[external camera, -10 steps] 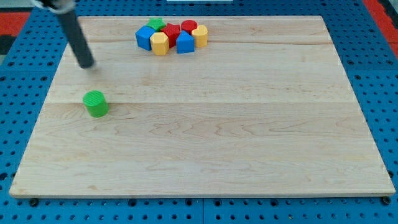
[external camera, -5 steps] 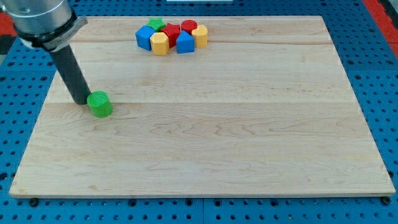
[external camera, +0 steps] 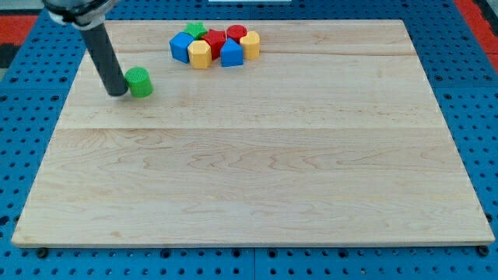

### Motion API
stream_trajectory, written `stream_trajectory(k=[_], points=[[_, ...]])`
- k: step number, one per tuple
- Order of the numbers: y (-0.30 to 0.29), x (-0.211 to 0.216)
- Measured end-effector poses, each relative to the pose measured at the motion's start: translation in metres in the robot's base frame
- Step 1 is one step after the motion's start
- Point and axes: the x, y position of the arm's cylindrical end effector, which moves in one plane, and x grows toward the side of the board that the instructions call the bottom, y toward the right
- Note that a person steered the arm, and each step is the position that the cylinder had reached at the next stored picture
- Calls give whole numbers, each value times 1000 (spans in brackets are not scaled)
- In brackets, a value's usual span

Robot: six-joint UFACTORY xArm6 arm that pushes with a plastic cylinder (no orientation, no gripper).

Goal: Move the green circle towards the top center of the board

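My tip (external camera: pixel 118 92) touches the green circle (external camera: pixel 140 82) at its 8 o'clock, on the wooden surface (external camera: pixel 249 171). The arm carries no hand, only the rod. The clustered blocks (external camera: pixel 215 46) sit at the circle's 2 o'clock, well apart.

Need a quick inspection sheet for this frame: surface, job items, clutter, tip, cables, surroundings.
Surface: wooden board, flat, light planks.
Job's things: green circle in the upper left area, left of the block cluster and apart from it.
Clutter: tight cluster at top centre: green star, two red blocks, two blue blocks, two yellow blocks.
Hand: none; my tip sits against the green circle's left side.
Cables: nothing seen.
Surroundings: blue perforated panel around the board; red patches at the upper corners.
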Motion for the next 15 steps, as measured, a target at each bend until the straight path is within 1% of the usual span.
stream_trajectory(k=[1,2,3,4,5,6,7,8,9,10,11,12,14,15], points=[[18,16],[62,21],[57,-11],[21,-37],[19,-4],[-7,-11],[-24,-52],[-26,-90],[-9,-113],[21,-125],[-8,-126],[-12,-141],[74,-150],[70,-156]])
